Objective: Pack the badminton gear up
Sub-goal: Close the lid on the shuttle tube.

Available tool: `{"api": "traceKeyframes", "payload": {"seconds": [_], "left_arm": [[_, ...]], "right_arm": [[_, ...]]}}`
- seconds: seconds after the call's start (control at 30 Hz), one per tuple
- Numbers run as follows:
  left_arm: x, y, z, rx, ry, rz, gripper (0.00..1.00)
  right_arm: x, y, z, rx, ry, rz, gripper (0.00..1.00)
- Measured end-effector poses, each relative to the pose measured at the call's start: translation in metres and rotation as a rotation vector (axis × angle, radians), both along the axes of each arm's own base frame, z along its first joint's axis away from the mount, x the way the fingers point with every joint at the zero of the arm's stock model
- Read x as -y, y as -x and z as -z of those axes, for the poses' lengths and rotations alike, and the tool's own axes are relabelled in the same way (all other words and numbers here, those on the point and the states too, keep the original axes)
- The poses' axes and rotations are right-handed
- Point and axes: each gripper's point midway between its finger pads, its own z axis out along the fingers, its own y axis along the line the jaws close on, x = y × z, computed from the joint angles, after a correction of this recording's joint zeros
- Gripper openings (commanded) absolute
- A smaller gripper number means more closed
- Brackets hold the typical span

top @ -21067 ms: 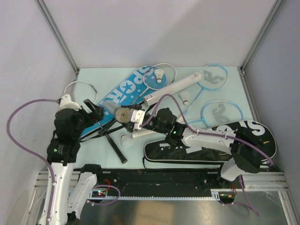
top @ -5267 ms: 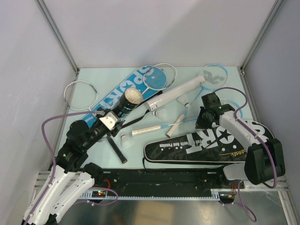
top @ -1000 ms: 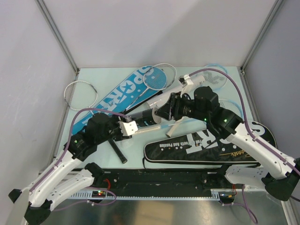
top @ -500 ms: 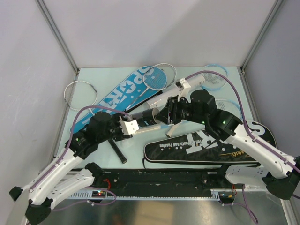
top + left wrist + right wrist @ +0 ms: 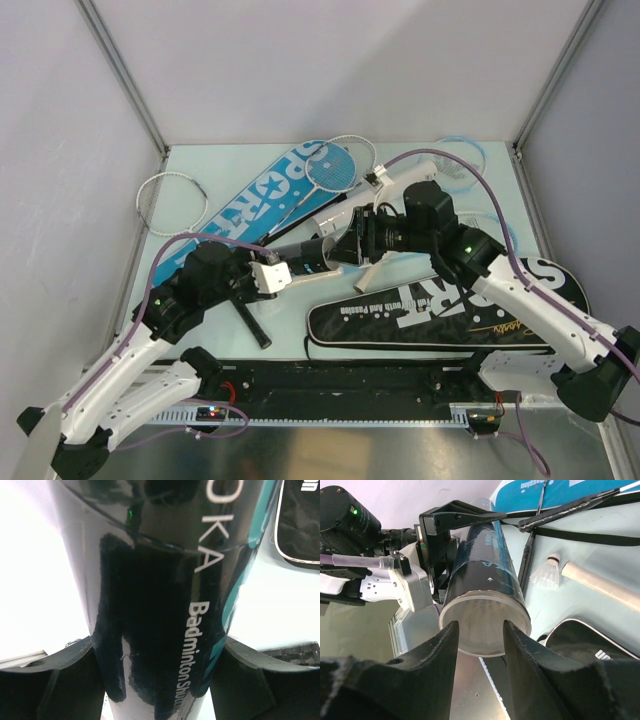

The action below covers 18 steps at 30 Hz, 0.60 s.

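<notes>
Pale table (image 5: 230, 160) inside white walls. Left gripper (image 5: 280, 270) is clamped around a black tube (image 5: 312, 255), which slants above the table's middle. Right gripper (image 5: 480, 632) sits at the tube's open mouth, fingers part spread; they pinch nothing. A shuttlecock (image 5: 546, 572) lies near a black cover (image 5: 440, 310).

The top camera looks down from 6 o'clock over the whole table (image 5: 250, 165), while both wrist cameras face each other, very close on the black tube (image 5: 308, 254) all three share near centre.
</notes>
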Motion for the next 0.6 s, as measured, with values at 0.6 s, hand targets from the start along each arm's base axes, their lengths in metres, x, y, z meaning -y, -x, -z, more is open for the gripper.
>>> {"api": "traceKeyframes", "payload": {"seconds": [0.6], "left_arm": [[-0.026,0.011,0.01,-0.015,-0.09,-0.036,0.6]], "right_arm": [[-0.023,0.007,0.018,-0.165,-0.06,-0.139,0.46]]}}
